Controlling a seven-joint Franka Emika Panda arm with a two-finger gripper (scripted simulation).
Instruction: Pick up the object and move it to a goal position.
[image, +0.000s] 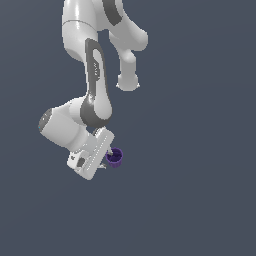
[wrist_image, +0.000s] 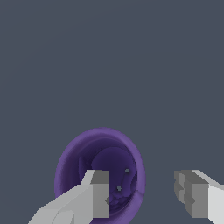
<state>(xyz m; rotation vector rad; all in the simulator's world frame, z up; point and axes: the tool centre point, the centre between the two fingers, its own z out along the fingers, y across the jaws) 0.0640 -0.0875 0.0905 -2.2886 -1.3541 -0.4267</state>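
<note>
Gripper (wrist_image: 142, 197) with jaws spread apart, one finger (wrist_image: 94, 197) inside the purple cup (wrist_image: 83, 153), rim between fingers.

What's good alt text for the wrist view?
Looking into a dark purple cup from above, the pincer open; one grey finger crosses the cup's opening, the other finger sits outside its rim. Plain grey-blue background.
</note>
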